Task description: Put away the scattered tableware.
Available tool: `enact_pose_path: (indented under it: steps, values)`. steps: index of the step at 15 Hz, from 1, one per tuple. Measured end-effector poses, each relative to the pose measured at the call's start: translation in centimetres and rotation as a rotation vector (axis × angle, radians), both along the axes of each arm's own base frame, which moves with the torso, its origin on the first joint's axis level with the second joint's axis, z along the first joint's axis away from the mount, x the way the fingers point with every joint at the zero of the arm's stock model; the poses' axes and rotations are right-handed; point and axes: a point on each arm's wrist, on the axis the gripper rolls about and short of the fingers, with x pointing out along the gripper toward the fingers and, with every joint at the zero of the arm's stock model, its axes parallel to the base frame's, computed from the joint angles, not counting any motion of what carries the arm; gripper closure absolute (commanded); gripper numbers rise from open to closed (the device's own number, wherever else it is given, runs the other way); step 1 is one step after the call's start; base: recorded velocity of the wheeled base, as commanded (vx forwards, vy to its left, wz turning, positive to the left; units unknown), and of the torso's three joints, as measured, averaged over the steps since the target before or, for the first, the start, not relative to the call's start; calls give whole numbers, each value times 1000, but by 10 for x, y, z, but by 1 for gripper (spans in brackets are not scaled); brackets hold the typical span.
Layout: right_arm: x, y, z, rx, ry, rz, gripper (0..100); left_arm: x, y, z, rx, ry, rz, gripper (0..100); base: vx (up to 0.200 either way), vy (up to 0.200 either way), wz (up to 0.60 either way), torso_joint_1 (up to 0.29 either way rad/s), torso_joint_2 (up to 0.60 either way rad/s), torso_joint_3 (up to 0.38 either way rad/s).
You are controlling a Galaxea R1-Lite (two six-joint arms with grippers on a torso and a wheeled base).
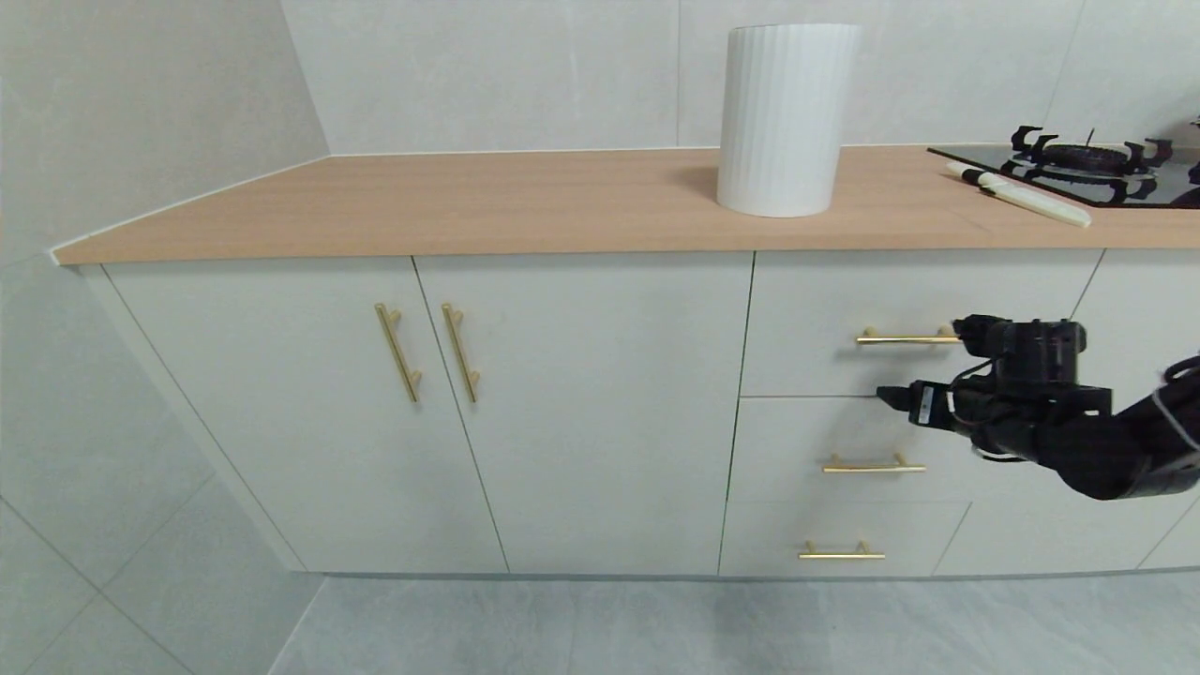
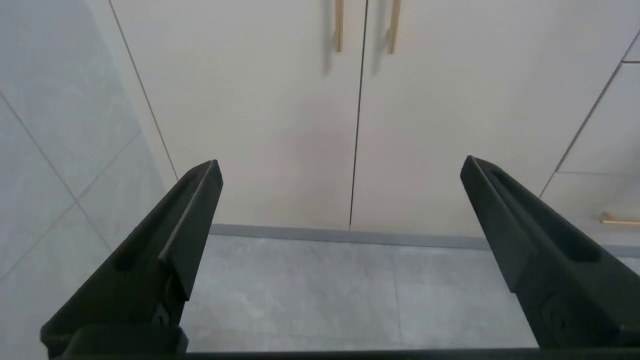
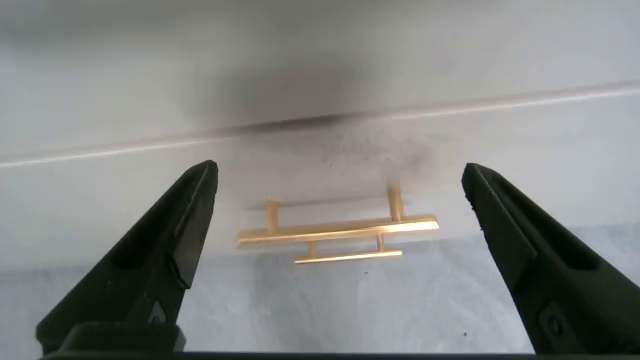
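Right gripper [image 1: 923, 361] spread at the drawer fronts [image 1: 806, 319], likely the drawer-opening step; next it must straddle the drawer handle [image 3: 340, 230], pinch, pull straight out.

- The right arm [image 1: 1116, 459] is seen entering from the right edge of the head view, dark and bent, with the forearm reaching toward the robot's left and slightly upward.
- The right gripper [image 1: 928, 364] is carried at the end of that arm, held roughly level and low in front of the robot.
- Its fingers [image 3: 175, 240] are spread wide apart in the right wrist view, and nothing is held between them.
- The left gripper [image 2: 340, 175] is shown in the left wrist view with its two dark fingers [image 2: 170, 240] likewise parted widely, and nothing is gripped.
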Motion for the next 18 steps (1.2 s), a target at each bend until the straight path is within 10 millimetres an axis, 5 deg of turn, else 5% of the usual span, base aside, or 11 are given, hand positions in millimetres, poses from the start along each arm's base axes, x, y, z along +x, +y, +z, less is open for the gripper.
enact_pose_path:
  steps: [4, 8, 14, 18]
  values:
    - [-89, -5, 54, -27, -138, -14, 0, 0, 0, 0, 0, 0, 0, 0, 0, 0, 0, 0, 0, 0]
    - [-202, -12, 97, -103, -350, -38, 0, 0, 0, 0, 0, 0, 0, 0, 0, 0, 0, 0, 0, 0]
    - [-331, -20, 81, -287, -389, -73, 0, 0, 0, 0, -1, 0, 0, 0, 0, 0, 0, 0, 0, 0]
    - [-381, -25, 57, -389, -387, -173, 0, 0, 0, 0, -1, 0, 0, 0, 0, 0, 0, 0, 0, 0]
